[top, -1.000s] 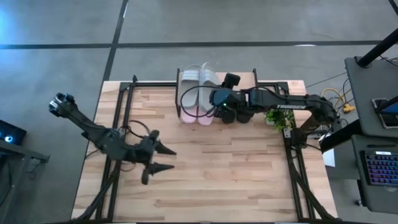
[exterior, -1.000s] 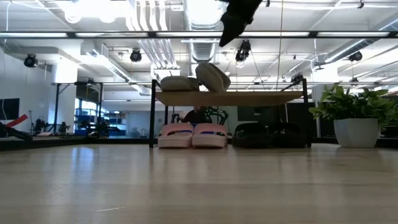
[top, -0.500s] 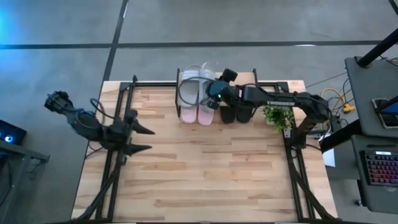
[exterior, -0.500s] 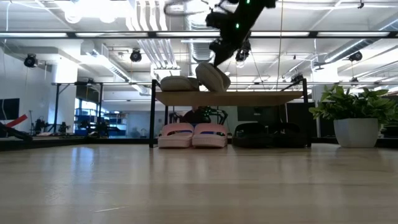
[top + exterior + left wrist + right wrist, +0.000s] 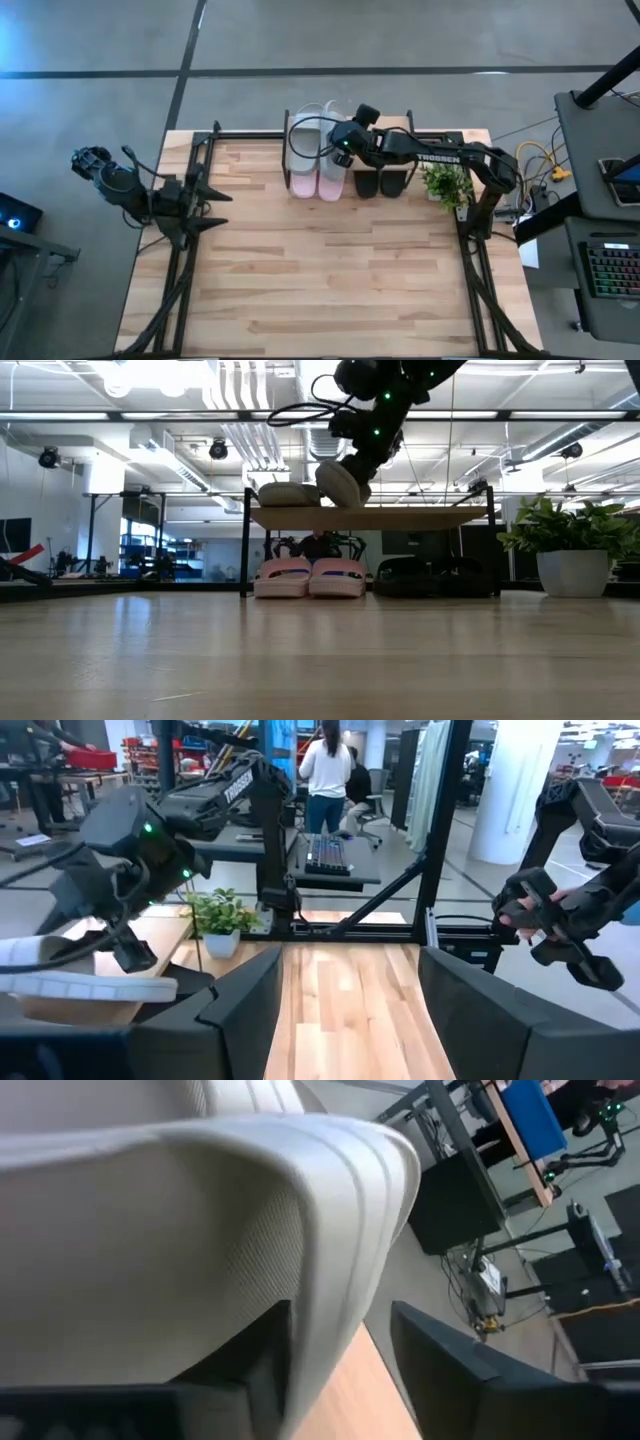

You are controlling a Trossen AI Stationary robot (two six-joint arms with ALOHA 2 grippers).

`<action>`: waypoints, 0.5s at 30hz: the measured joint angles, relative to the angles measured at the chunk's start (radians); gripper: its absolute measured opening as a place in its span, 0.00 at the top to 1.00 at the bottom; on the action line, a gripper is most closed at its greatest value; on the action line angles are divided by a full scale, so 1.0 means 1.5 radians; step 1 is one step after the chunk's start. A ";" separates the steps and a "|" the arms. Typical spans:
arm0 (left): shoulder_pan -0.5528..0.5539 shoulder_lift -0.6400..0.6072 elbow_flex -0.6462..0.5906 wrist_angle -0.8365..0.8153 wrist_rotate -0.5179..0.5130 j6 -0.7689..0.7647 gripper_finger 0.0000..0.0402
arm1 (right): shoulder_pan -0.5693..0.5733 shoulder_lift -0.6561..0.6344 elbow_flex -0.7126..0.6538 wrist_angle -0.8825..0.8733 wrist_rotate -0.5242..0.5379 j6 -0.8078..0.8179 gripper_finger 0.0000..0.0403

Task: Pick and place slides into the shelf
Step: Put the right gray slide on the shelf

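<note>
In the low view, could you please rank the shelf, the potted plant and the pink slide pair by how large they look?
1. The shelf, clearly widest.
2. The potted plant, taller and wider than the pair.
3. The pink slide pair.

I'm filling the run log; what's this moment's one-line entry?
right gripper at tilted grey-green slide on shelf top | left gripper drawing back, part open | pink pair underneath

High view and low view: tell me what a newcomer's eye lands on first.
The right gripper reaches down onto a tilted grey-green slide on top of the shelf, beside its flat mate. Under the plank sit the pink pair and black pair. The left gripper is drawing back at the table's left edge.
</note>
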 joint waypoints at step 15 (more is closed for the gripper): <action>0.000 -0.082 -0.006 -0.006 -0.017 0.036 0.45 | -0.005 0.009 0.005 0.004 0.095 -0.097 0.97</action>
